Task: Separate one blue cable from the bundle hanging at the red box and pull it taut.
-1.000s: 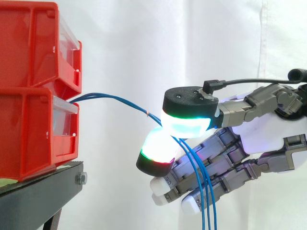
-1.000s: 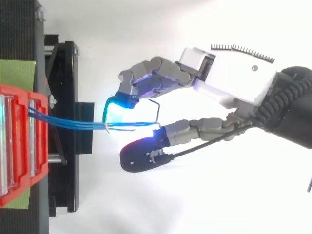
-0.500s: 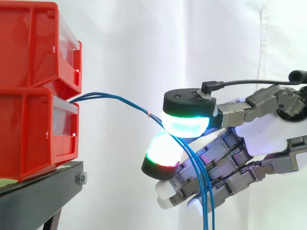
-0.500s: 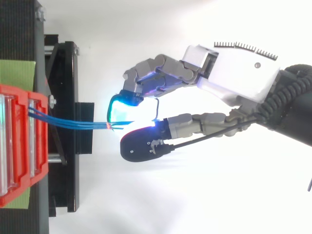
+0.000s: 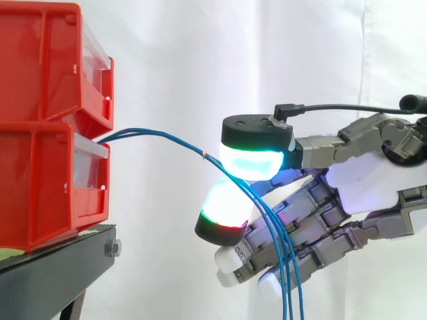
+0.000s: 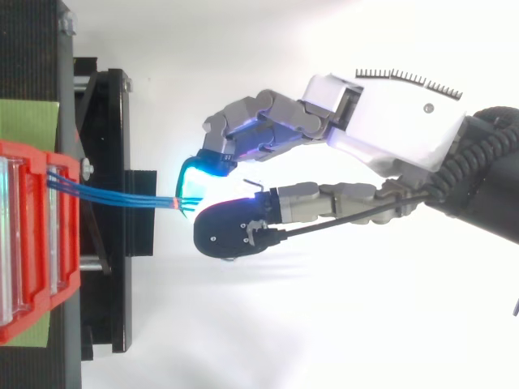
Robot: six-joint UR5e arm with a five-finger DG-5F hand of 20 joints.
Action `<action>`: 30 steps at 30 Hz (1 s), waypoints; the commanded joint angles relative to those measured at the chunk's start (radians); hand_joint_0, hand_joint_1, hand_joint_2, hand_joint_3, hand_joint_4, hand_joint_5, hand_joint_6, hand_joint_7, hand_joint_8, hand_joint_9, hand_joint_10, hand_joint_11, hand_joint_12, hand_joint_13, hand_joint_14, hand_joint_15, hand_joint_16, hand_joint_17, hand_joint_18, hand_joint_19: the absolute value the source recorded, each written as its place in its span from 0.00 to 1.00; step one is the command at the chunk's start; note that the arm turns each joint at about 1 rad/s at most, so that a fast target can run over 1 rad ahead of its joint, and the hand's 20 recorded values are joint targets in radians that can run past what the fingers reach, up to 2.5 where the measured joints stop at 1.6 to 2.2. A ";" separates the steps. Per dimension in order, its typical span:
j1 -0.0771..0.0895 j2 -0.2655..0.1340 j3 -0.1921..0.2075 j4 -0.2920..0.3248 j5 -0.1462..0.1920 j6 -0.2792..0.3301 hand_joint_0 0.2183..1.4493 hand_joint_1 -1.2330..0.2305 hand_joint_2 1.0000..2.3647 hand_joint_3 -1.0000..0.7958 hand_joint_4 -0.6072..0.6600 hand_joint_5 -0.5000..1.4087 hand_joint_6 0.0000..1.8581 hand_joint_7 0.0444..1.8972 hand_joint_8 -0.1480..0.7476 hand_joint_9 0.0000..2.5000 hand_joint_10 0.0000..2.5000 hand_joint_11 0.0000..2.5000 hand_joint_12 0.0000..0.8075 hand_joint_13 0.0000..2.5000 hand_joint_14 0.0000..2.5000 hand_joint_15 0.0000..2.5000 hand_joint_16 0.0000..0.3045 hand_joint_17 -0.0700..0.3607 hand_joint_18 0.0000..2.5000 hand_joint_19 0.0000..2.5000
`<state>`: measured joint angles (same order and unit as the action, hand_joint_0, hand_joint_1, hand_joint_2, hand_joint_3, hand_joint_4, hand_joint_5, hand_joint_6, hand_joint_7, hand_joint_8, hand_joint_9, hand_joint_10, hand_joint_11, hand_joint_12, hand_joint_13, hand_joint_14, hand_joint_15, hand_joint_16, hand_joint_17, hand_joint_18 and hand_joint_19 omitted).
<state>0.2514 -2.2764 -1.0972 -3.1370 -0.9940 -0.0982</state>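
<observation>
Blue cables [image 5: 167,137] are sagging out from the red box [image 5: 47,180] while my hand [image 5: 367,181] is closing its thumb further over them, seemingly pinching the whole bundle rather than one strand.

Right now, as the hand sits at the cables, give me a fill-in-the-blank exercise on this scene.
1. The blue cables run out from stacked bins whose colour is ___.
2. The stand under the bins is ___.
3. The hand pinches the cables between its glowing pads, and past them the cables hang ___.
4. Behind it all is a ___ curtain.

Missing words: red; black; down; white.
</observation>
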 commanded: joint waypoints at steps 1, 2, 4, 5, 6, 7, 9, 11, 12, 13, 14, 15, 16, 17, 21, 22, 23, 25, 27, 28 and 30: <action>0.000 0.000 0.002 0.000 0.000 0.003 0.36 0.45 0.01 0.35 0.61 0.14 0.47 0.49 0.48 0.25 0.01 0.18 0.27 0.13 0.00 0.02 0.10 0.32 0.18 0.14; 0.000 0.000 0.002 0.000 0.000 0.003 0.36 0.44 0.01 0.35 0.61 0.14 0.47 0.50 0.48 0.25 0.01 0.18 0.27 0.13 0.00 0.02 0.10 0.32 0.18 0.14; 0.000 0.000 0.002 0.000 0.000 0.006 0.37 0.41 0.01 0.36 0.61 0.14 0.47 0.49 0.48 0.24 0.01 0.18 0.27 0.13 0.00 0.02 0.10 0.32 0.18 0.14; 0.000 0.000 0.002 0.000 0.000 0.009 0.37 0.40 0.01 0.36 0.61 0.14 0.47 0.49 0.49 0.24 0.01 0.18 0.27 0.13 0.00 0.02 0.10 0.32 0.18 0.14; 0.000 0.000 0.002 0.000 0.000 0.009 0.38 0.38 0.01 0.35 0.61 0.14 0.47 0.48 0.48 0.24 0.01 0.18 0.27 0.13 0.00 0.02 0.10 0.32 0.18 0.14; 0.000 0.000 0.002 -0.002 0.000 0.011 0.40 0.35 0.01 0.34 0.60 0.14 0.47 0.48 0.48 0.24 0.01 0.18 0.27 0.13 0.00 0.02 0.10 0.32 0.18 0.14; 0.000 0.000 0.002 0.000 0.000 0.015 0.42 0.32 0.01 0.34 0.60 0.14 0.47 0.47 0.48 0.24 0.01 0.18 0.27 0.14 0.00 0.02 0.10 0.33 0.19 0.14; 0.000 0.000 0.002 0.000 0.000 0.018 0.42 0.32 0.01 0.33 0.60 0.14 0.47 0.47 0.48 0.24 0.01 0.18 0.28 0.14 0.00 0.02 0.10 0.33 0.20 0.14; -0.001 0.000 0.002 0.000 0.000 0.021 0.45 0.30 0.01 0.32 0.59 0.14 0.47 0.46 0.47 0.24 0.01 0.18 0.27 0.14 0.00 0.02 0.10 0.33 0.20 0.14; -0.001 0.000 0.003 0.000 0.000 0.023 0.47 0.29 0.00 0.31 0.57 0.14 0.47 0.46 0.47 0.25 0.01 0.19 0.27 0.15 0.00 0.03 0.10 0.33 0.20 0.15; -0.001 0.000 0.002 0.000 0.000 0.023 0.47 0.29 0.00 0.30 0.57 0.14 0.47 0.46 0.47 0.25 0.01 0.19 0.27 0.15 0.00 0.02 0.10 0.33 0.20 0.15; -0.003 0.000 0.002 -0.002 0.000 0.025 0.48 0.28 0.00 0.30 0.56 0.14 0.47 0.47 0.47 0.26 0.01 0.19 0.27 0.15 0.00 0.03 0.10 0.33 0.21 0.15; -0.003 0.002 0.003 -0.003 0.000 0.026 0.49 0.27 0.00 0.29 0.55 0.14 0.48 0.49 0.46 0.26 0.01 0.19 0.27 0.16 0.00 0.03 0.11 0.33 0.21 0.15; -0.003 0.003 0.003 -0.003 0.000 0.028 0.49 0.27 0.00 0.29 0.55 0.14 0.48 0.49 0.46 0.26 0.01 0.19 0.28 0.16 0.00 0.03 0.10 0.33 0.21 0.15; -0.003 0.011 0.002 -0.015 0.002 0.028 0.47 0.26 0.00 0.28 0.56 0.14 0.48 0.48 0.46 0.27 0.01 0.19 0.27 0.17 0.00 0.03 0.11 0.33 0.23 0.13; -0.003 0.011 0.002 -0.015 0.002 0.028 0.46 0.26 0.00 0.28 0.56 0.14 0.48 0.48 0.46 0.27 0.01 0.20 0.28 0.18 0.00 0.03 0.11 0.33 0.23 0.13; -0.003 0.014 0.002 -0.021 0.002 0.028 0.43 0.26 0.00 0.28 0.56 0.14 0.48 0.48 0.46 0.27 0.01 0.19 0.28 0.18 0.00 0.03 0.11 0.33 0.23 0.14; -0.003 0.015 0.002 -0.026 0.000 0.029 0.36 0.26 0.00 0.28 0.58 0.14 0.47 0.48 0.46 0.26 0.01 0.19 0.28 0.18 0.00 0.04 0.11 0.33 0.23 0.14; -0.003 0.015 0.003 -0.028 0.000 0.034 0.31 0.26 0.00 0.28 0.60 0.14 0.47 0.48 0.47 0.26 0.01 0.20 0.28 0.18 0.00 0.04 0.11 0.33 0.23 0.14; -0.004 0.015 0.003 -0.028 0.000 0.038 0.30 0.26 0.00 0.28 0.60 0.14 0.47 0.47 0.47 0.26 0.01 0.20 0.28 0.18 0.00 0.04 0.11 0.33 0.23 0.14; -0.004 0.015 0.002 -0.028 0.000 0.044 0.27 0.28 0.00 0.28 0.61 0.14 0.47 0.47 0.48 0.26 0.01 0.20 0.29 0.17 0.00 0.04 0.11 0.34 0.23 0.15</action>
<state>0.2475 -2.2616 -1.0943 -3.1632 -0.9937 -0.0625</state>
